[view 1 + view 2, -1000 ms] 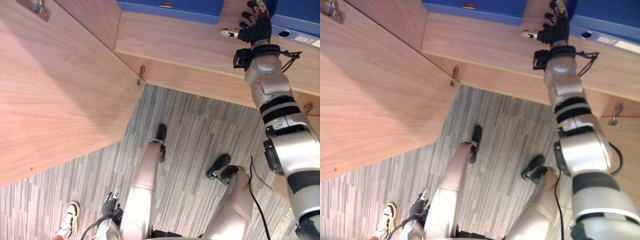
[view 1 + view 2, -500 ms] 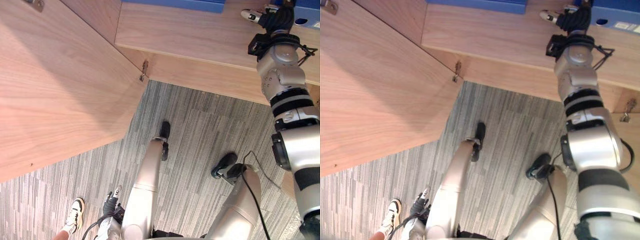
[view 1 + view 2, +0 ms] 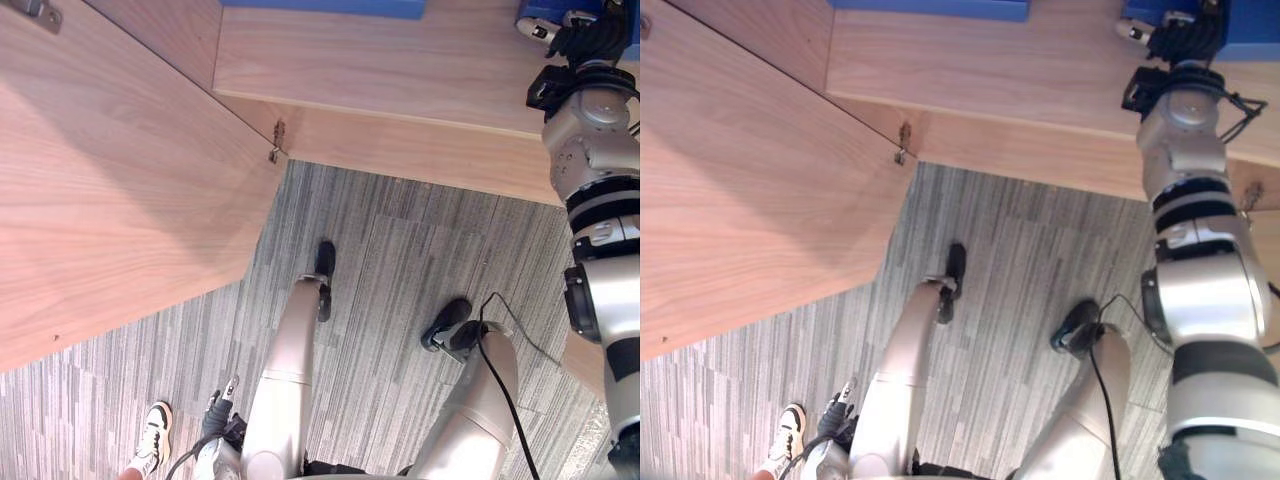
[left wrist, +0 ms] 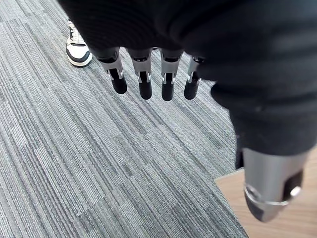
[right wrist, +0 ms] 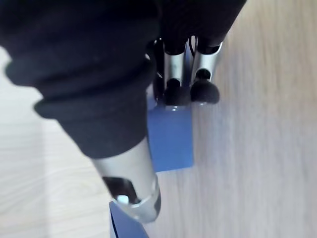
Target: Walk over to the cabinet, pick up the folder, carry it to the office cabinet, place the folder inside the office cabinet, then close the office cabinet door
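So, right hand point(image 5: 174, 69): I've got the fingers straight against the blue folder point(image 5: 171, 134), thumb apart, likely nudging it in.
Left hand point(image 4: 143, 74): fingers loose, idle.
Cabinet door point(image 3: 110, 200): open for access.

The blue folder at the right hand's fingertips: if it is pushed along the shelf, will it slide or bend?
The blue folder shows straight edges and a sharp corner, so it is probably stiff and would not bend. It rests on the smooth wooden shelf, so it likely slides easily before the right hand's fingertips.
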Tool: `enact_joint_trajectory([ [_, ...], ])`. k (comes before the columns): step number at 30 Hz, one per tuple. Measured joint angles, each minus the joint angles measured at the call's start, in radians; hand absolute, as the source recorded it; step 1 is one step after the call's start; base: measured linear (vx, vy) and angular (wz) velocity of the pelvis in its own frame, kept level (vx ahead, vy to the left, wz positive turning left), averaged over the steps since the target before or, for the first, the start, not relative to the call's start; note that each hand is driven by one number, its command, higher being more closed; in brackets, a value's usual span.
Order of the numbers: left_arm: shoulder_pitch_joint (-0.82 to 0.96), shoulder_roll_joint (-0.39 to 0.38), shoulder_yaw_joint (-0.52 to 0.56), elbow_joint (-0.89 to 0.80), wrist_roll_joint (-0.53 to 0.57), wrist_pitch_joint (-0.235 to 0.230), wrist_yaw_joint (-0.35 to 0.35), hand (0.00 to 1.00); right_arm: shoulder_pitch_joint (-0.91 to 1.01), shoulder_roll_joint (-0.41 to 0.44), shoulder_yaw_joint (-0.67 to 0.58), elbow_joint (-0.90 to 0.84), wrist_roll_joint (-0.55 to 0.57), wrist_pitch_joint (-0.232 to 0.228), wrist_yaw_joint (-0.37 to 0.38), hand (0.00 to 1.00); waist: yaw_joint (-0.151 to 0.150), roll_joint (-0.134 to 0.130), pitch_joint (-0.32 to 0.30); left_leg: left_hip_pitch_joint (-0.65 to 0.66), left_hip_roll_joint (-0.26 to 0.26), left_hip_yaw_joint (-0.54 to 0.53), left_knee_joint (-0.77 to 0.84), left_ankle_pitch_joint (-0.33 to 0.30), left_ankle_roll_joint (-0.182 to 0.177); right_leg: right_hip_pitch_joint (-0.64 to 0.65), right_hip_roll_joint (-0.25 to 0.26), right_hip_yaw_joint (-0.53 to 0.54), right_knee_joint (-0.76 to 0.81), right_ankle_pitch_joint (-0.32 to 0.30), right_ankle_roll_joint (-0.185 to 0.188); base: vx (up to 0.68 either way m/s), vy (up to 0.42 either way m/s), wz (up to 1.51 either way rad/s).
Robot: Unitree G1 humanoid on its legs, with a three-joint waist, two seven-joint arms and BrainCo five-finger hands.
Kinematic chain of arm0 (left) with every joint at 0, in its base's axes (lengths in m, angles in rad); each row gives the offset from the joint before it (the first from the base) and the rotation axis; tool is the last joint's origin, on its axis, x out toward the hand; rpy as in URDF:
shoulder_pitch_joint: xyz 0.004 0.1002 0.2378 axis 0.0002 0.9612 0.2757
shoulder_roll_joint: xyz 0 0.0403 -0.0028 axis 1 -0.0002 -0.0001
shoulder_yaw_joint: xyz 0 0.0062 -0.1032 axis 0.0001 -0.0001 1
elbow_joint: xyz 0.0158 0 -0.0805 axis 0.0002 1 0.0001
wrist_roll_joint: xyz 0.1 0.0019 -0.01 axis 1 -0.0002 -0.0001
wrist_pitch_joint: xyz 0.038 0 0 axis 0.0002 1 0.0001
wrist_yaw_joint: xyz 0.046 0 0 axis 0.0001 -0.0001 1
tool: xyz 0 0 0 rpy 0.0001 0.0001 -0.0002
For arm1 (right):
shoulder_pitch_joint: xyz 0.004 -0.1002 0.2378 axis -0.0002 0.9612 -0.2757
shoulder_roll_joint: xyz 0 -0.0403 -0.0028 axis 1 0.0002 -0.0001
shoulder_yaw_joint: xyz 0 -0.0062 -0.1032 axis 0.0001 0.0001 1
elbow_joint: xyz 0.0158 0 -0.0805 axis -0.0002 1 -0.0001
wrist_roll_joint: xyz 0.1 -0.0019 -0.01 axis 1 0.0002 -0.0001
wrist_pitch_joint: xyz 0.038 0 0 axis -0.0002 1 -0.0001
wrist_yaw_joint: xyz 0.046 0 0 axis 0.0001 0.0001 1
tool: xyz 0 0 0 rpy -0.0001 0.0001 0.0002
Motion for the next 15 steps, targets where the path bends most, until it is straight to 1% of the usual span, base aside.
enact_joint_trajectory([
  [2, 0.0, 0.0, 0.001, -0.001, -0.001, -0.005, 0.0, 0.0, -0.002, -0.001, 0.0, 0.0, -0.059, 0.001, -0.002, 0.0, -0.002, -0.003, 0.002, -0.002, 0.004, 0.002, 0.0, 0.0, 0.002, 0.0, 0.005, 0.0, -0.01, 0.006, 0.0, 0.09, 0.013, -0.07],
  [7, 0.0, 0.003, 0.004, -0.005, -0.004, -0.015, 0.0, 0.0, -0.004, -0.001, 0.0, -0.009, -0.164, 0.001, -0.007, 0.0, -0.01, -0.011, 0.013, -0.004, 0.008, 0.005, -0.001, -0.001, 0.004, 0.001, 0.009, 0.0, -0.02, 0.015, 0.001, 0.09, 0.005, -0.04],
  [11, 0.0, 0.005, 0.004, -0.013, -0.004, -0.019, 0.0, 0.0, 0.001, -0.001, -0.014, -0.038, -0.224, 0.003, -0.009, 0.0, -0.015, -0.013, 0.026, -0.002, 0.011, 0.005, 0.0, -0.001, 0.005, 0.004, 0.01, 0.0, -0.025, 0.019, 0.003, 0.07, -0.002, -0.03],
  [15, 0.0, 0.006, 0.004, -0.014, -0.004, -0.022, -0.001, 0.0, 0.038, 0.004, -0.034, -0.079, -0.262, 0.01, 0.021, 0.0, -0.016, -0.014, 0.027, 0.005, 0.014, 0.004, -0.001, -0.001, 0.006, 0.014, 0.019, -0.002, -0.034, 0.023, 0.003, 0.08, -0.006, -0.04],
])
